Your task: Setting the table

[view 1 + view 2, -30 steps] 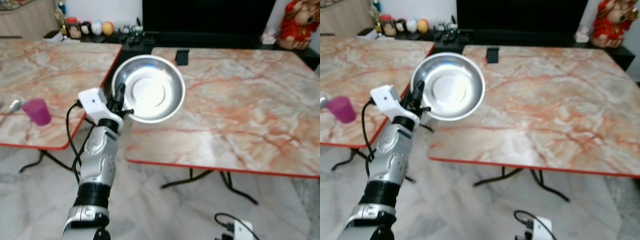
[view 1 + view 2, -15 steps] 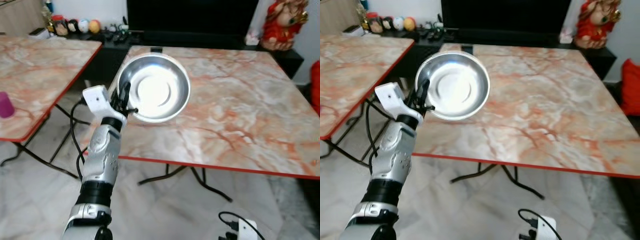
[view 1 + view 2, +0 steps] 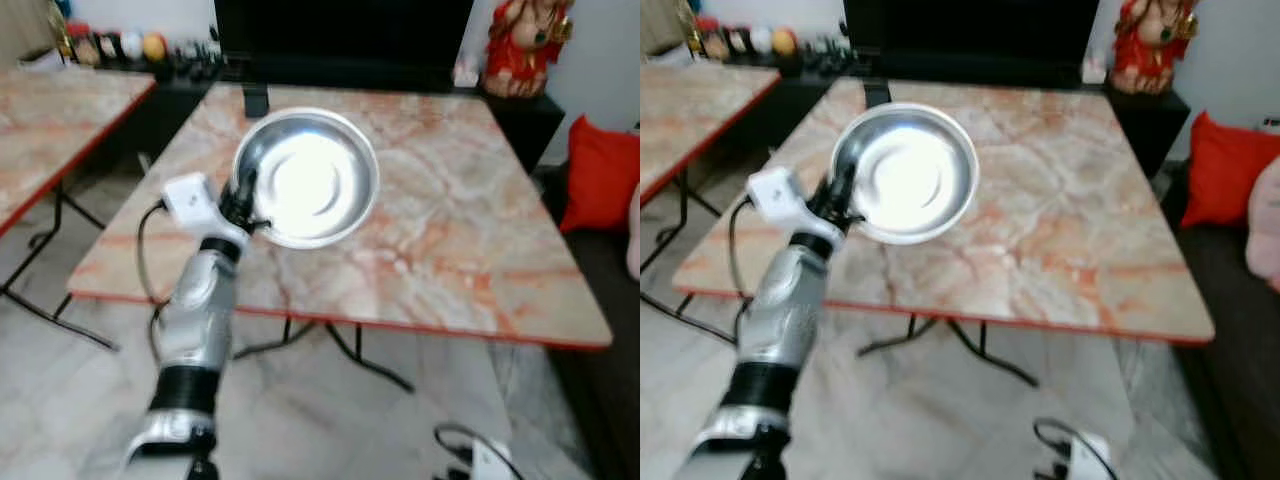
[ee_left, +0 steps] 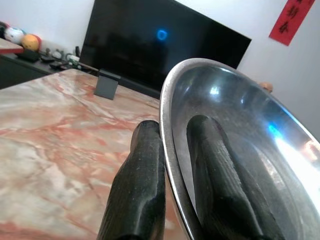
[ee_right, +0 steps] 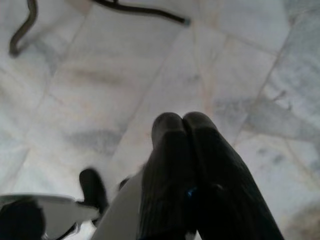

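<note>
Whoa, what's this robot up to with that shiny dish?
The robot's left hand is gripping a steel bowl by its rim, one finger inside and one outside, and holding it up, tilted, above the near left part of a marble-patterned table. The bowl has not been set down yet. The right hand hangs low over the tiled floor, fingers closed on nothing.

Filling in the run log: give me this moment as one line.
left hand: shut on steel bowl rim, held above marble table | right hand: shut, idle over floor | bowl not placed
</note>
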Motion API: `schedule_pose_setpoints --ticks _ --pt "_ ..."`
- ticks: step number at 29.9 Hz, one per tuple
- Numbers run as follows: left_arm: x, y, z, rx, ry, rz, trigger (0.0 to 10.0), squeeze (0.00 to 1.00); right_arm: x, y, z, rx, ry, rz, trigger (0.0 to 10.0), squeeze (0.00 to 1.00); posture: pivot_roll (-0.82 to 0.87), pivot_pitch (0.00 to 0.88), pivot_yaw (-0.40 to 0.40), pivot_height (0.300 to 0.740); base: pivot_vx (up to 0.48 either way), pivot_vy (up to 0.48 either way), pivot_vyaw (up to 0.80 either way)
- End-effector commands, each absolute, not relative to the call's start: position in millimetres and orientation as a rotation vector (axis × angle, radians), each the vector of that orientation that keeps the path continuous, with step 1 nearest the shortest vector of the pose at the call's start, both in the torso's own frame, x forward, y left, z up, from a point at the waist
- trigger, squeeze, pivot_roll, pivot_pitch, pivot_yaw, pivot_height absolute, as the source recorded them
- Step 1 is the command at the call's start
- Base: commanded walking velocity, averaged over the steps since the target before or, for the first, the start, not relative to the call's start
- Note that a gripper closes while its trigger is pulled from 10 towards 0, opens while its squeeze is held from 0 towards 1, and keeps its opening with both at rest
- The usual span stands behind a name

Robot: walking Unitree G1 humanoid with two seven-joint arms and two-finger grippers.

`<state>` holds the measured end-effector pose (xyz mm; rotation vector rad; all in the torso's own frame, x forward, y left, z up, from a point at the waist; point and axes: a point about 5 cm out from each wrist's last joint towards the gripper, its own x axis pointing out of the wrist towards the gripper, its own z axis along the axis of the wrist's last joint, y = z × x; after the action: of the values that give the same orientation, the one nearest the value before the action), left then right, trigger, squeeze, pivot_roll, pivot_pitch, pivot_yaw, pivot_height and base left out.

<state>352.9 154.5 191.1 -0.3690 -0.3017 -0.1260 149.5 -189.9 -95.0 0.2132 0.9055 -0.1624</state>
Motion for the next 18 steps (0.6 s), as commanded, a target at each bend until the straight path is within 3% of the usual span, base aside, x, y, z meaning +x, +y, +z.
schedule_pose_setpoints --ticks 1,5,12,18 --pt "354.1 142.7 195.2 -0.363 -0.297 -0.168 10.0 0.00 146.6 -198.2 -95.0 0.206 0.910 -0.185 10.0 0.00 0.01 0.000 -0.008 0.736 0.000 0.000 0.00" --pt "354.0 152.0 191.2 -0.302 -0.283 -0.149 10.0 0.00 145.1 -197.7 -95.6 0.208 0.911 -0.188 10.0 0.00 0.00 0.000 -0.005 0.736 0.000 0.000 0.00" --pt "353.8 191.1 193.7 -0.191 -0.277 -0.118 10.0 0.00 142.2 -194.5 -96.9 0.213 0.913 -0.194 10.0 0.00 0.00 0.000 -0.004 0.736 0.000 0.000 0.00" --pt "353.6 210.0 193.8 -0.229 -0.260 -0.078 10.0 0.00 142.8 -191.6 -96.8 0.216 0.905 -0.194 10.0 0.00 0.01 0.000 -0.007 0.736 0.000 0.000 0.00"
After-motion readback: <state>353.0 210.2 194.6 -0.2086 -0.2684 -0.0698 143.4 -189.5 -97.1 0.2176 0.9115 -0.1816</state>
